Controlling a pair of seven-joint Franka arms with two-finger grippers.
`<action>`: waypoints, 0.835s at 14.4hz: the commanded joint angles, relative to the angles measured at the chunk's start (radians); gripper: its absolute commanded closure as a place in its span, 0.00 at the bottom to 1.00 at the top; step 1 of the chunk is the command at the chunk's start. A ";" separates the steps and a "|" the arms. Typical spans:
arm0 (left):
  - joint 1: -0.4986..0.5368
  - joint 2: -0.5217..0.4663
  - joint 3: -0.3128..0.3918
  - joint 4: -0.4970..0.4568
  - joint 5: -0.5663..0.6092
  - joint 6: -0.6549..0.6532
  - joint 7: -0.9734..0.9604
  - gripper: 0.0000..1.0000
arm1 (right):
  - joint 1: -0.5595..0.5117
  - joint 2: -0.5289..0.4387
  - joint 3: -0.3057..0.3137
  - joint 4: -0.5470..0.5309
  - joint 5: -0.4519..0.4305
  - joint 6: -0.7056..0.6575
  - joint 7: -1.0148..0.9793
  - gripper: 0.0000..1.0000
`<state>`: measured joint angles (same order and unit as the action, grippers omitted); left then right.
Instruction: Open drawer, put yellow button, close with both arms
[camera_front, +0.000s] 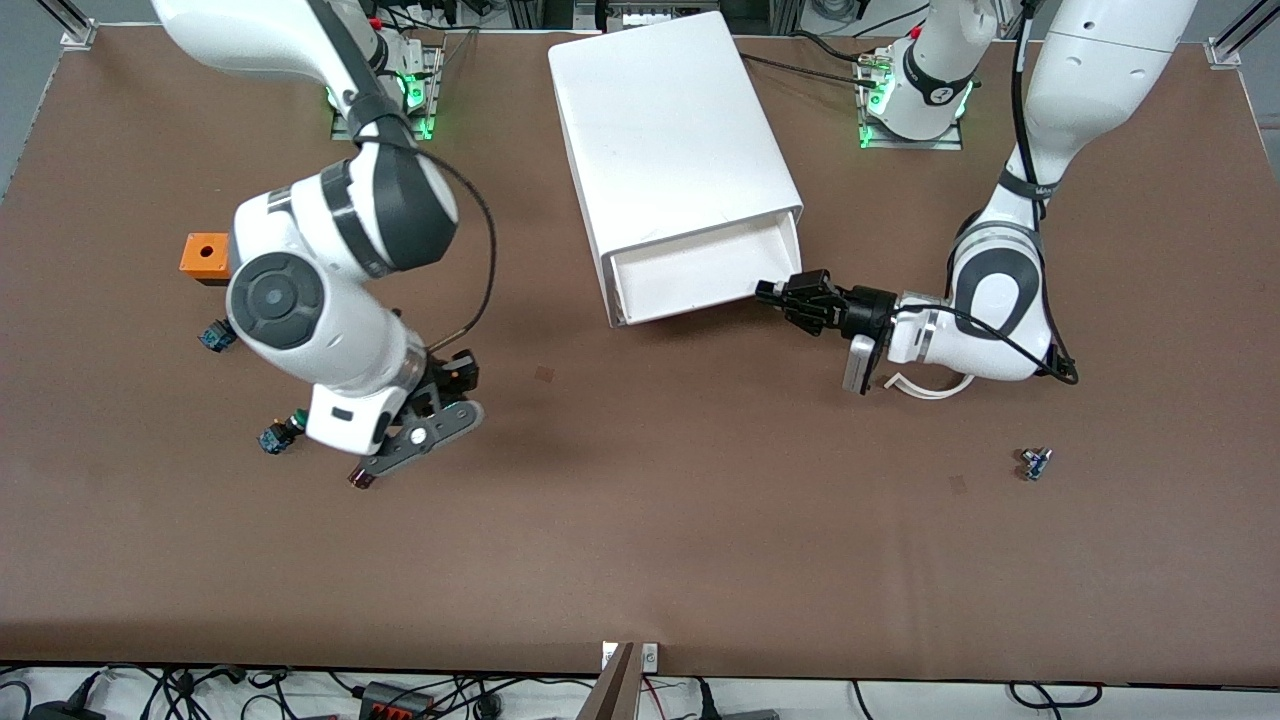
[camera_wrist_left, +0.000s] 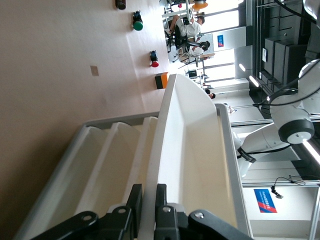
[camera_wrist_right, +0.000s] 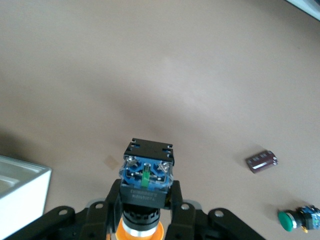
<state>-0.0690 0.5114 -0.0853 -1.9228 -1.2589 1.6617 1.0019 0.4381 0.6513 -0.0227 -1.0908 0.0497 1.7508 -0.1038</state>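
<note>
A small blue-and-grey part (camera_front: 1034, 463) lies nearest the front camera, alone on the brown table (camera_front: 700, 540), toward the left arm's end from the white cabinet (camera_front: 672, 140). The drawer (camera_front: 705, 272), topmost in the cabinet, stands pulled out. The left gripper (camera_front: 772, 292) is at the drawer's front corner toward the left arm's end, its fingers (camera_wrist_left: 161, 200) narrowed on the front wall, one inside and one outside.

The right gripper (camera_front: 455, 385) hangs over the table toward the right arm's end from the cabinet, fingers clamped on the yellow button (camera_wrist_right: 146, 175); the black-and-blue body points away from the wrist and the orange-yellow cap sits between the fingers.

Farther toward the right arm's end from the cabinet lie a dark brown cylinder (camera_front: 360, 478), a green-capped button (camera_front: 273, 437), a blue-bodied button (camera_front: 216, 335) partly hidden by the arm, and an orange block (camera_front: 205, 257) with a hole on top.
</note>
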 joint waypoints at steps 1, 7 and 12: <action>-0.006 0.082 0.025 0.080 0.052 0.036 -0.022 0.98 | 0.050 0.002 -0.008 0.035 0.007 -0.019 0.071 1.00; 0.008 0.038 0.032 0.091 0.104 0.041 -0.063 0.00 | 0.140 0.004 -0.008 0.094 0.006 0.006 0.120 1.00; 0.006 -0.112 0.029 0.151 0.373 -0.003 -0.544 0.00 | 0.253 0.008 -0.009 0.101 0.002 0.064 0.255 1.00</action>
<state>-0.0560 0.4774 -0.0617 -1.7932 -0.9928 1.6837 0.6296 0.6450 0.6503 -0.0225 -1.0098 0.0497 1.8066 0.0908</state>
